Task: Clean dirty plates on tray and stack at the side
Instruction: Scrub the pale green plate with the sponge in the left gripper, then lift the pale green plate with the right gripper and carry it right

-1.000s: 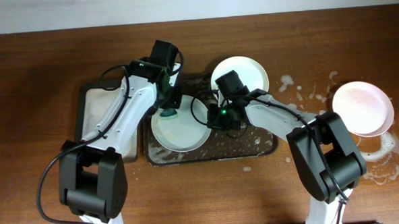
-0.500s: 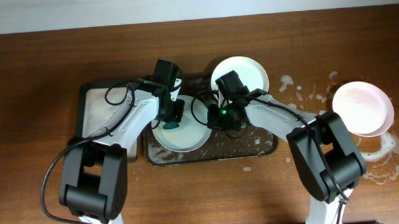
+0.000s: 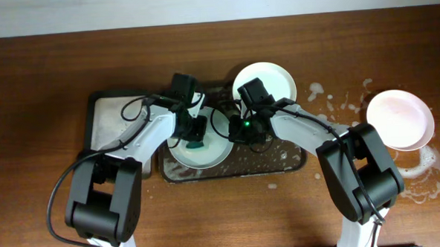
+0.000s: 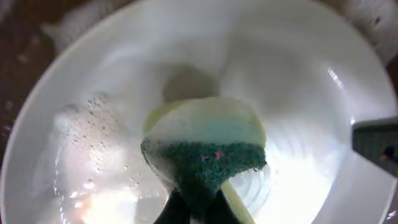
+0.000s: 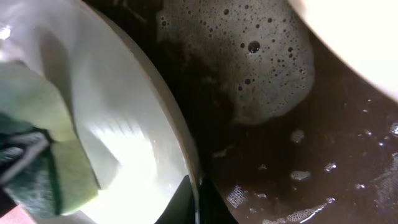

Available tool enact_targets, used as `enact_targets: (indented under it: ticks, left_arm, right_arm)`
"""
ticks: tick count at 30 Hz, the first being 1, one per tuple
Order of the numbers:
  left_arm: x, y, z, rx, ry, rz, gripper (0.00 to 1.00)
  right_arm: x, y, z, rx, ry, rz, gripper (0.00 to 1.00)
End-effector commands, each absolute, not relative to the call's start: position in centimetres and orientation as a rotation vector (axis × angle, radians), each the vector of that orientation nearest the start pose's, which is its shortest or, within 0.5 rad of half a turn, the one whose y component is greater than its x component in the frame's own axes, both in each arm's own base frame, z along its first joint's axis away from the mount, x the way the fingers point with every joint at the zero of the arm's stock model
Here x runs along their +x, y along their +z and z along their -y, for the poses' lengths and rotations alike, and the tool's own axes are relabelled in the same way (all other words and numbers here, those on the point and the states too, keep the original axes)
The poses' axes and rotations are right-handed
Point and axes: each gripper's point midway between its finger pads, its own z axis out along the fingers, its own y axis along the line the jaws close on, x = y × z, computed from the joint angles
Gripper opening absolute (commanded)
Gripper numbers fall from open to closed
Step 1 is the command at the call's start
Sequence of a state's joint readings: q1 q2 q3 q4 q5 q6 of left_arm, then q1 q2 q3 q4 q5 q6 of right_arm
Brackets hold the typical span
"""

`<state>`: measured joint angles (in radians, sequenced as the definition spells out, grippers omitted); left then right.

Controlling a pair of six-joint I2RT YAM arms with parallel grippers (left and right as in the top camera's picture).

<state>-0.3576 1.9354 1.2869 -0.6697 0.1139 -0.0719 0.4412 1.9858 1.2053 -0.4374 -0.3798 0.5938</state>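
A pale plate (image 3: 206,152) lies in the left half of the dark foamy tray (image 3: 281,162). My left gripper (image 3: 197,137) is shut on a green sponge (image 4: 205,155) and presses it on the middle of this wet plate (image 4: 298,81). My right gripper (image 3: 237,130) is shut on the plate's right rim (image 5: 186,155), one finger inside and one outside. A second white plate (image 3: 271,78) rests at the tray's far right edge. A third, pinkish-white plate (image 3: 400,118) lies on the table at the far right.
A smaller pale tray (image 3: 110,121) lies just left of the big one. Foam (image 5: 249,56) and water cover the tray floor (image 5: 311,168). Soapy splashes (image 3: 330,96) mark the table between the tray and the right plate.
My left gripper has lowered the sponge onto the plate's middle. The right gripper and the plates have not moved.
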Motion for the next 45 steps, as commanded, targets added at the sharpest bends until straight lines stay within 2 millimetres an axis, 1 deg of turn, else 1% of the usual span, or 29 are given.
enact_targets:
  ticks: [1, 3, 6, 8, 11, 14, 15, 16, 17, 18, 20, 21, 22, 23, 24, 25, 26, 27, 28, 31, 33, 36, 39, 40, 41, 42, 43, 44, 45]
  left_arm:
    - [36.5, 1.4, 14.5, 0.414, -0.157, -2.904, 0.01]
    - [37.3, 1.4, 12.2, 0.388, 0.046, -2.883, 0.01]
    - [38.5, 2.0, 8.7, 0.344, 0.347, -2.820, 0.01]
    - [39.1, 2.1, 8.4, 0.333, 0.388, -2.793, 0.01]
    - [39.9, 2.8, 8.7, 0.323, 0.376, -2.770, 0.01]
    - [41.9, 7.4, 9.4, 0.309, 0.357, -2.734, 0.01]
    - [43.4, 11.1, 10.0, 0.290, 0.336, -2.687, 0.00]
    - [44.1, 13.1, 10.0, 0.255, 0.333, -2.665, 0.01]
    - [44.6, 15.5, 9.6, 0.177, 0.355, -2.639, 0.01]
    - [44.9, 17.9, 9.4, 0.146, 0.364, -2.614, 0.01]
    - [44.6, 19.8, 9.1, 0.075, 0.348, -2.615, 0.01]
    - [44.0, 19.9, 8.2, -0.020, 0.343, -2.644, 0.01]
    - [43.4, 19.5, 7.7, -0.058, 0.322, -2.679, 0.01]
    - [43.0, 19.0, 7.1, -0.084, 0.266, -2.727, 0.01]
    - [42.8, 18.4, 6.1, -0.146, 0.149, -2.776, 0.01]
    - [42.9, 18.4, 5.5, -0.175, 0.112, -2.785, 0.01]
    - [43.0, 18.2, 4.5, -0.222, 0.062, -2.796, 0.01]
    - [43.0, 18.2, 4.0, -0.242, 0.053, -2.797, 0.01]
    - [43.0, 18.2, 3.7, -0.252, 0.056, -2.795, 0.01]
    - [43.4, 18.3, 3.7, -0.253, 0.051, -2.780, 0.01]
    - [43.6, 18.4, 3.7, -0.253, 0.049, -2.774, 0.01]
    - [43.6, 18.4, 3.7, -0.253, 0.049, -2.774, 0.01]
    - [43.6, 18.3, 3.7, -0.253, 0.049, -2.776, 0.01]
    - [43.6, 18.2, 3.7, -0.253, 0.050, -2.778, 0.01]
    - [43.6, 18.2, 3.7, -0.253, 0.050, -2.778, 0.01]
    - [43.6, 18.2, 3.7, -0.253, 0.050, -2.778, 0.01]
    - [43.6, 18.2, 3.7, -0.253, 0.050, -2.778, 0.01]
    - [43.6, 18.2, 3.7, -0.253, 0.050, -2.779, 0.01]
    - [43.5, 18.0, 3.7, -0.253, 0.052, -2.783, 0.01]
  right_arm:
    - [35.4, -0.4, -23.1, 0.131, 0.694, -2.950, 0.04]
    - [35.4, -0.4, -23.1, 0.131, 0.694, -2.951, 0.04]
    - [35.4, -0.4, -23.1, 0.131, 0.694, -2.951, 0.04]
    - [35.4, -0.4, -23.1, 0.131, 0.694, -2.951, 0.04]
    - [35.4, -0.4, -23.1, 0.131, 0.694, -2.951, 0.04]
    - [35.4, -0.4, -23.1, 0.131, 0.694, -2.951, 0.04]
    - [35.4, -0.4, -23.1, 0.131, 0.694, -2.951, 0.04]
    - [35.4, -0.4, -23.1, 0.131, 0.693, -2.951, 0.04]
    - [35.4, -0.4, -23.1, 0.132, 0.693, -2.952, 0.04]
    - [35.4, -0.5, -23.1, 0.132, 0.692, -2.954, 0.04]
    - [35.3, -0.3, -23.2, 0.122, 0.709, -2.952, 0.04]
    - [35.5, 0.4, -23.3, 0.109, 0.715, -2.936, 0.04]
    - [35.6, 1.0, -23.3, 0.068, 0.718, -2.916, 0.04]
    - [35.9, 2.7, -23.0, 0.035, 0.694, -2.876, 0.04]
    - [36.2, 4.3, -22.3, 0.043, 0.637, -2.846, 0.04]
    - [36.3, 5.2, -21.7, 0.035, 0.595, -2.827, 0.04]
    - [36.4, 7.6, -19.6, 0.047, 0.449, -2.785, 0.04]
    - [36.3, 9.5, -18.4, 0.003, 0.366, -2.740, 0.04]
    - [36.3, 11.0, -17.5, 0.000, 0.319, -2.707, 0.04]
    - [35.9, 15.5, -13.8, 0.063, 0.109, -2.601, 0.04]
    - [35.7, 17.3, -12.5, 0.045, 0.015, -2.577, 0.04]
    - [35.7, 19.2, -12.6, -0.001, -0.054, -2.547, 0.04]
    - [35.0, 22.0, -13.4, -0.107, -0.308, -2.416, 0.04]
    - [34.7, 23.2, -13.9, -0.137, -0.416, -2.333, 0.04]
    - [34.3, 25.6, -13.8, -0.138, -0.595, -2.178, 0.04]
    - [33.9, 27.4, -13.7, -0.126, -0.697, -2.071, 0.04]
    - [33.2, 30.1, -13.7, -0.091, -0.828, -1.909, 0.04]
    - [32.7, 31.6, -13.9, -0.073, -0.886, -1.822, 0.04]
    - [32.3, 32.2, -14.2, -0.070, -0.912, -1.781, 0.04]
